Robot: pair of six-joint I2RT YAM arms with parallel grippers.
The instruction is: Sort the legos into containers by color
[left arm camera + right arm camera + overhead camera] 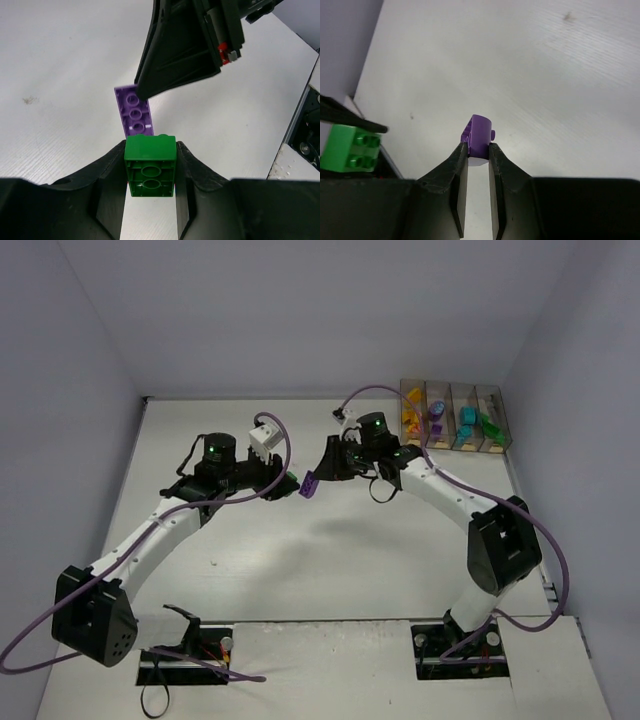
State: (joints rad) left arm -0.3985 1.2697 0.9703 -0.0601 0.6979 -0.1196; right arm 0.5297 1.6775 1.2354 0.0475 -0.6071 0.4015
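While both legos hang above the table (300,570): left gripper (150,150), pinching green lego (150,167); right gripper (478,150), clamped on one end of purple lego (480,134) just beside it; containers (450,386), far right, well apart. Risk: shallow purple hold slips during carry

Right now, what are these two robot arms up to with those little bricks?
They are sorting toy bricks by colour. The left gripper is shut on a green brick and the right gripper on a purple brick, held close together over the table. In the far right corner, the containers already hold other bricks in yellow, purple, teal and green.
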